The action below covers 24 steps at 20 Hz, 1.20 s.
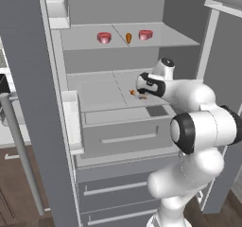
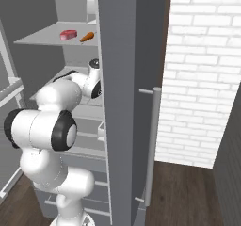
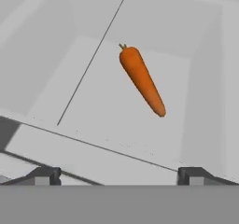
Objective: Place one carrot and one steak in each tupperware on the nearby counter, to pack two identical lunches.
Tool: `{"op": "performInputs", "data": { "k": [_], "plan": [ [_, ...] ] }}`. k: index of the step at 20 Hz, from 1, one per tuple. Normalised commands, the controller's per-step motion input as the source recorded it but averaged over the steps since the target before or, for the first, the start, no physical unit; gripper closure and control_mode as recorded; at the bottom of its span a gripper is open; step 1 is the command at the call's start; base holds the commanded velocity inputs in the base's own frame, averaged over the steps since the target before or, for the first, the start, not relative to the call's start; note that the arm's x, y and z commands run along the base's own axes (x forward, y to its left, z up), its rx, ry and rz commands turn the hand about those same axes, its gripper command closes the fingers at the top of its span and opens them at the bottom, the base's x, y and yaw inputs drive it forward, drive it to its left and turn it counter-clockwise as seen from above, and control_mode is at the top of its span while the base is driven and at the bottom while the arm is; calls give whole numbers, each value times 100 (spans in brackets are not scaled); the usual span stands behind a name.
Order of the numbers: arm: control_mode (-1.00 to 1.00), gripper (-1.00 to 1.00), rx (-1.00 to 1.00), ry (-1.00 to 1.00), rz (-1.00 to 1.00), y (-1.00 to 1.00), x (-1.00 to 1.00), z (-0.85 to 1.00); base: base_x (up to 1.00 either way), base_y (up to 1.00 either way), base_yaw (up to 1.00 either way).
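Hand view, carrot (image 3: 141,80) lying free on pale shelf (image 3: 107,101), fingers (image 3: 46,175) spread wide, empty, tips barely showing

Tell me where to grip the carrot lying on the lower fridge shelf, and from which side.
Grip the carrot across its thicker upper half, just below the stem end, coming straight down from above. It lies flat and alone, tapering to a thin tip, so fingers should close across its width. The open hand is not yet over it.

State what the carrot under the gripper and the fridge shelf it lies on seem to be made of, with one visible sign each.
Carrot: a vegetable, seemingly with a smooth, matt orange skin; sign: tapered body with a small green stub at its thick end. Fridge shelf: probably hard plastic or glass, pale grey and smooth; sign: flat, even surface with one thin straight seam. The rendering leaves it open.
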Motion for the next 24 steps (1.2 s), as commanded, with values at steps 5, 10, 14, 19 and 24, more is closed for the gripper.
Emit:
{"op": "performInputs", "data": {
  "k": [5,10,14,19,24],
  "plan": [
    [-100,-100,-1,0,0,9,58,-26,0,0,0],
    [-100,-100,0,1,0,2,47,-21,0,0,0],
    [-100,-100,0,4,0,0,40,-19,0,0,0],
    [-100,-100,0,5,2,0,32,-13,0,0,0],
    [-100,-100,0,7,1,0,32,-19,0,0,0]
  ]
}}
